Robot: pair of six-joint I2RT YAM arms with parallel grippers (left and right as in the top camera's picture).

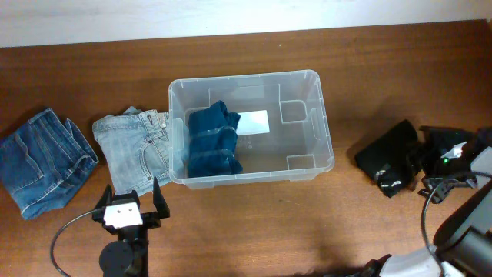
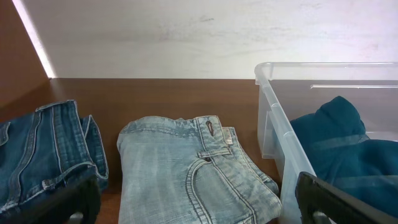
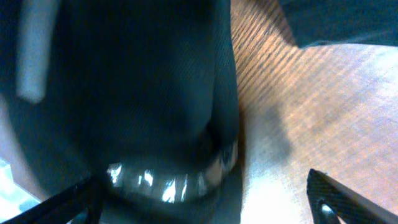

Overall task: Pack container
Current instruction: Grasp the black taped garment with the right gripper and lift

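The container (image 1: 321, 123) holds a blue garment (image 1: 214, 142). Left pincer (image 1: 129, 192) wide near light jeans (image 1: 134, 146); right pincer (image 3: 199, 202) wide over black cloth (image 3: 124, 93).

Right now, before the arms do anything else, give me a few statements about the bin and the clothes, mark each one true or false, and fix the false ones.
1. A dark blue garment lies inside the container. True.
2. The light jeans are packed in the container. False: they lie on the table beside it.
3. The left claw is shut on the light jeans. False: it is open and holds nothing.
4. A black garment lies on the table, on the opposite side of the container from the jeans. True.
5. The container has a lid on. False: its top is open.
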